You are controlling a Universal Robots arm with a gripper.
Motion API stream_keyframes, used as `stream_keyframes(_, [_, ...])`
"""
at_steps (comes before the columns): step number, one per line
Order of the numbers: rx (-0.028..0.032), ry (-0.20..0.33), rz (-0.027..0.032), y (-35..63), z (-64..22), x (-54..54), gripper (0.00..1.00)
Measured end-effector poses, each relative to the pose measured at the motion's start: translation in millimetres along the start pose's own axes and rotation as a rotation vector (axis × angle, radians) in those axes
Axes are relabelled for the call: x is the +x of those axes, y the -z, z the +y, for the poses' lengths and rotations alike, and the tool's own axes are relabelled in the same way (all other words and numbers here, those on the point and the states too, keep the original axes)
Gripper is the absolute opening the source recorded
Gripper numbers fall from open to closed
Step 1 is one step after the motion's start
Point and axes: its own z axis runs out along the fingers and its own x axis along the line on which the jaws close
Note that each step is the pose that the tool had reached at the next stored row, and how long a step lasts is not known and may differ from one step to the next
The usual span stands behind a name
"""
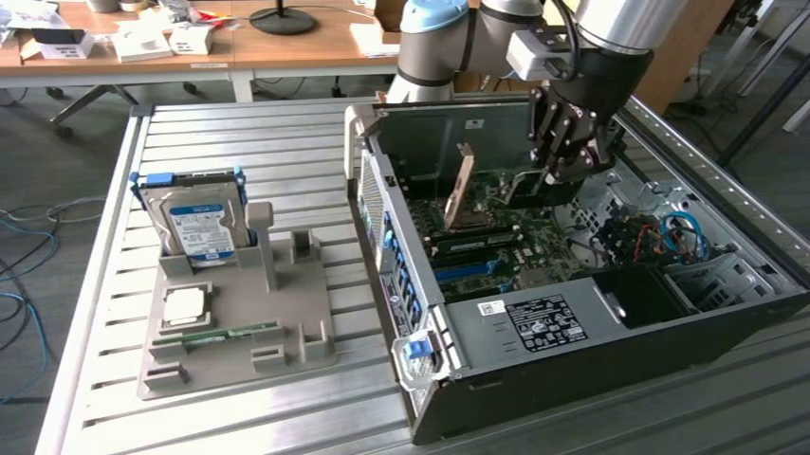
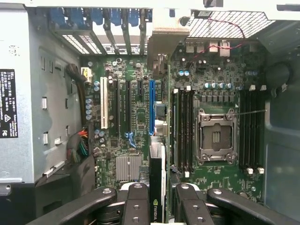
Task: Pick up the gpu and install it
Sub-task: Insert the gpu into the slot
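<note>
The gpu (image 2: 157, 180) is a thin dark card seen edge-on in the wrist view, with a label on its edge and its metal bracket (image 2: 161, 44) at the far end. My gripper (image 2: 159, 202) is shut on it, one black finger (image 2: 137, 202) on each side. The card hangs above the motherboard, roughly in line with the blue slot (image 2: 151, 105); I cannot tell whether it touches the slot. In the exterior view my gripper (image 1: 566, 169) reaches down into the open computer case (image 1: 532, 379), with the gpu (image 1: 522, 190) below it over the green board.
An empty processor socket (image 2: 215, 138) with memory slots on both sides lies beside the card. The case walls and a bundle of cables (image 1: 658, 232) close in around the arm. On the metal table, a grey holder (image 1: 285, 355) carries a hard drive (image 1: 196, 223), a chip and a memory stick (image 1: 228, 334).
</note>
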Motion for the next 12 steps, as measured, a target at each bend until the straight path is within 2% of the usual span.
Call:
stream_keyframes(1, [0.0,0.0,0.0,-0.8,0.0,0.0,0.26])
stream_keyframes(4, [0.0,0.0,0.0001,-23.0,1.0,1.1,0.26])
stream_keyframes(8, [0.0,0.0,0.0001,-28.6,1.5,1.4,0.26])
stream_keyframes(12, [-0.0001,0.0,0.0003,-29.1,1.6,1.4,0.26])
